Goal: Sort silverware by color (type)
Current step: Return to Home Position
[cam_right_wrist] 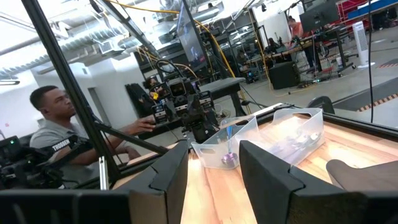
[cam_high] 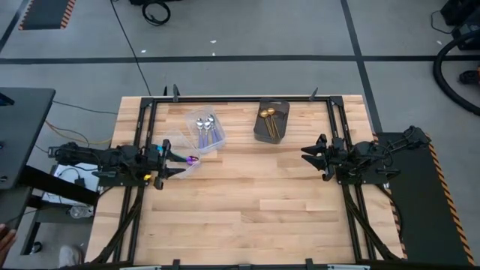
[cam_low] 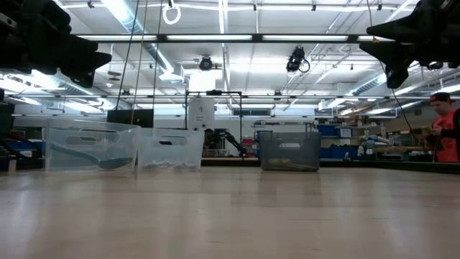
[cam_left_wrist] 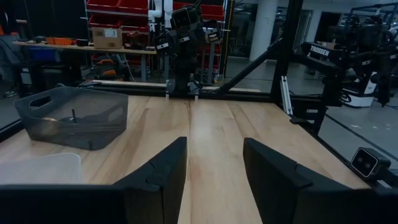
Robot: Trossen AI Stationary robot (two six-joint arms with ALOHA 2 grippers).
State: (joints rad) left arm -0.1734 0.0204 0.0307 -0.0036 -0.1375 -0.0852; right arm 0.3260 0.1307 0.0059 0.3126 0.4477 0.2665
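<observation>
Just ahead of the left jaws, apart and empty, a purple spoon (cam_high: 193, 159) lay in a clear tub (cam_high: 180, 141); lilac spoons (cam_high: 207, 131) and gold spoons (cam_high: 270, 120) sat binned beyond. Right jaws also apart. Spoons judged light, stiff, slippery: grip mid-handle.

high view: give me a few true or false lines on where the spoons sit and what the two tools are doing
1. The gold spoons lie in the dark grey box. True.
2. The left tool grips a purple spoon. False: it is open and empty; the purple spoon lies in the front clear tub.
3. The silver spoons lie in the back clear tub. True.
4. The right tool hangs over the dark grey box. False: it is open, off to the right of the box and nearer the front.
</observation>
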